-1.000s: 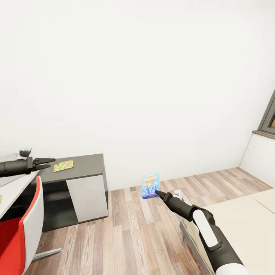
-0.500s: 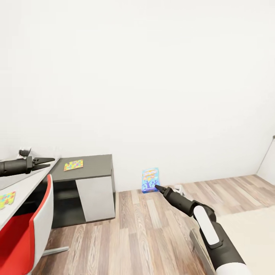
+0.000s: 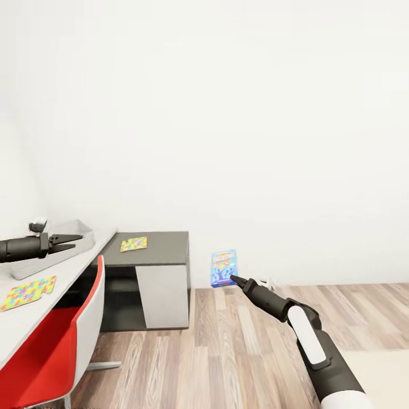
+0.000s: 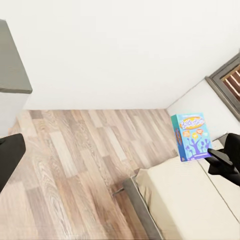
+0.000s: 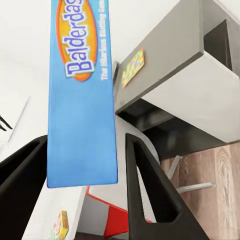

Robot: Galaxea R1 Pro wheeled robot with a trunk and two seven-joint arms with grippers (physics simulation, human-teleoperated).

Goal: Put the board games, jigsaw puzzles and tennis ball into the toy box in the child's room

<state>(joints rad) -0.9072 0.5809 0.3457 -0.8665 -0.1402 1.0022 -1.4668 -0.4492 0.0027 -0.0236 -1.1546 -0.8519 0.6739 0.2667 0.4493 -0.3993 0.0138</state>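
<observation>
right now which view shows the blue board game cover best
The left wrist view: the blue board game shows its whole printed cover, held upright by the right gripper. The head view shows it small; the right wrist view shows part of it, close up.

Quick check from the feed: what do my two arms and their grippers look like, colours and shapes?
Both arms are dark grey, near-black tubes. The right arm carries a long white panel on its forearm and a white section near the picture's bottom edge. The right gripper tapers to thin black fingers; up close they are flat, wedge-shaped black fingers. The left gripper has two slim pointed black fingers, with a small grey knob above its wrist.
</observation>
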